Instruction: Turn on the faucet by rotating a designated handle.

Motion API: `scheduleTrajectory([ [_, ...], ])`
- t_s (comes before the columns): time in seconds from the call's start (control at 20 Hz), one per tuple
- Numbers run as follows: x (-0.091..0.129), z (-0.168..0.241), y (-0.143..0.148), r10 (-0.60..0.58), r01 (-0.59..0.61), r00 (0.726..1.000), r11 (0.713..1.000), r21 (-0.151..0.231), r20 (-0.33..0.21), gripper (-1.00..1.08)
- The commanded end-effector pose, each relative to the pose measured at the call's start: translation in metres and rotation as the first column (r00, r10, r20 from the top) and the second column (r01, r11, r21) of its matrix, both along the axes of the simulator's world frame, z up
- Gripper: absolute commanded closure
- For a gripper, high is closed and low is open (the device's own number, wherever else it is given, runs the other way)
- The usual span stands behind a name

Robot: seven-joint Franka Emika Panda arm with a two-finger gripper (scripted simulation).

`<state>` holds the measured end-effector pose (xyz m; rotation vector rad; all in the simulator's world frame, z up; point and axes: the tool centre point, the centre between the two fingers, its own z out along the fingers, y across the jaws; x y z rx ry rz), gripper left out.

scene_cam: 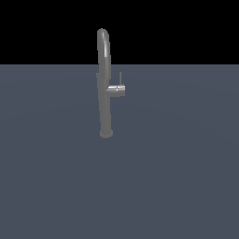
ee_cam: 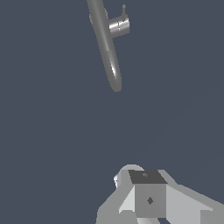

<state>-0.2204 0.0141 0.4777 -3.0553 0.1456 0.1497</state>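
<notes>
Standing upright on the flat grey-blue counter (scene_cam: 177, 186), the faucet (scene_cam: 104, 84) rose as a slim grey pipe from a small round base to an arched gooseneck top. A stubby horizontal cylinder jutted from its mid-height toward the exterior view's right, and the handle (scene_cam: 120, 78), a thin short lever, pointed straight up from that stub. Only the wrist view showed the claw (ee_cam: 150, 199), well apart from the faucet (ee_cam: 107, 48) and handle (ee_cam: 124, 9); whether its fingers were spread or together could not be told.
</notes>
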Motion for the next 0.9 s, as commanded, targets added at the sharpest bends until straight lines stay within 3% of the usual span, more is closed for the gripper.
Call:
scheduleTrajectory([
  [0.0,0.011,-0.001,0.002,-0.026,0.026,0.999,0.999,0.025,-0.031,1.08],
  [0.45,0.058,-0.008,0.009,-0.13,0.154,0.975,0.98,0.127,-0.178,1.08],
  [0.85,0.102,-0.02,0.011,-0.208,0.282,0.924,0.937,0.205,-0.321,1.08],
])
